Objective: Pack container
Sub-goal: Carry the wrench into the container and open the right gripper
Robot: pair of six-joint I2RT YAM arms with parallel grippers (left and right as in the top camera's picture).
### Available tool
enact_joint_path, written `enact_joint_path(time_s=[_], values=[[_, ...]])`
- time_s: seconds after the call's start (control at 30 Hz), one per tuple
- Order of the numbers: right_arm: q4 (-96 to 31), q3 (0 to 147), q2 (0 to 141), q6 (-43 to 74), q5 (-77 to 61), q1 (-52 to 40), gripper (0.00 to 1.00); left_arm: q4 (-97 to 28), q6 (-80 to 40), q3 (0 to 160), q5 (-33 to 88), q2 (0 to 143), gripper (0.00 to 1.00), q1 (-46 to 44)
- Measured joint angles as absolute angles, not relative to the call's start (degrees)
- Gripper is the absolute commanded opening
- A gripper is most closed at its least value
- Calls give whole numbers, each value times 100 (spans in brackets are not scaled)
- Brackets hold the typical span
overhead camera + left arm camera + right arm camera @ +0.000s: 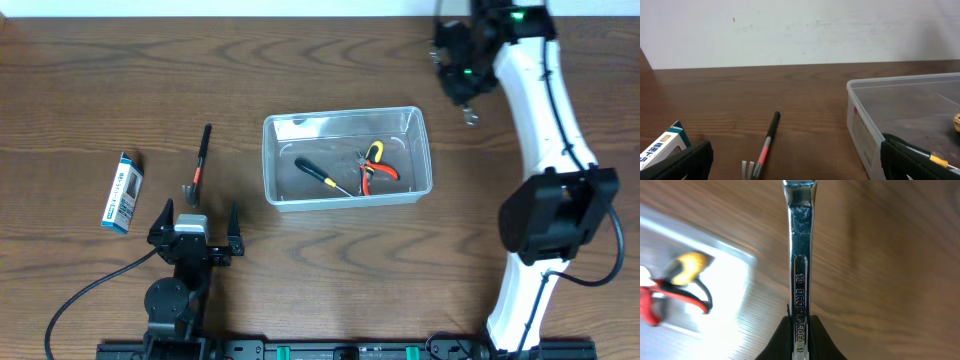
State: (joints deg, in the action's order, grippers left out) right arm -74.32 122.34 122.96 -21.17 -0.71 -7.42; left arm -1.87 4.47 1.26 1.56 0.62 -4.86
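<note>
The clear rectangular plastic container (268,160) is set mid-way on the wooden worktop (100,80), with red-and-yellow pliers (380,172) lying inside. A silver steel spanner (801,255) is clamped in the right claw (800,340) at the container's two o'clock. The left claw (197,216) is spread apart at its eight o'clock.

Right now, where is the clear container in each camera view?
Overhead: container mid-table.
Left wrist: container at right, near corner showing.
Right wrist: container at left edge, blurred, left of the wrench.
Shared landmark: red-and-yellow pliers inside it.
</note>
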Motion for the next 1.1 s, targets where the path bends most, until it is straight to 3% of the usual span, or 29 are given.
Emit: enact_joint_path(time_s=[0.53,0.8,1.1], values=[[-7690,12562,12296,-2967,-141,-3017,1,-187,449,126,156,62,98,-486],[-7671,12446,12293,-3382,-224,-3205,1,-187,449,128,156,62,98,-486],[-7150,11266,12293,-3592,-338,-3205,1,-187,449,126,156,62,98,-486]])
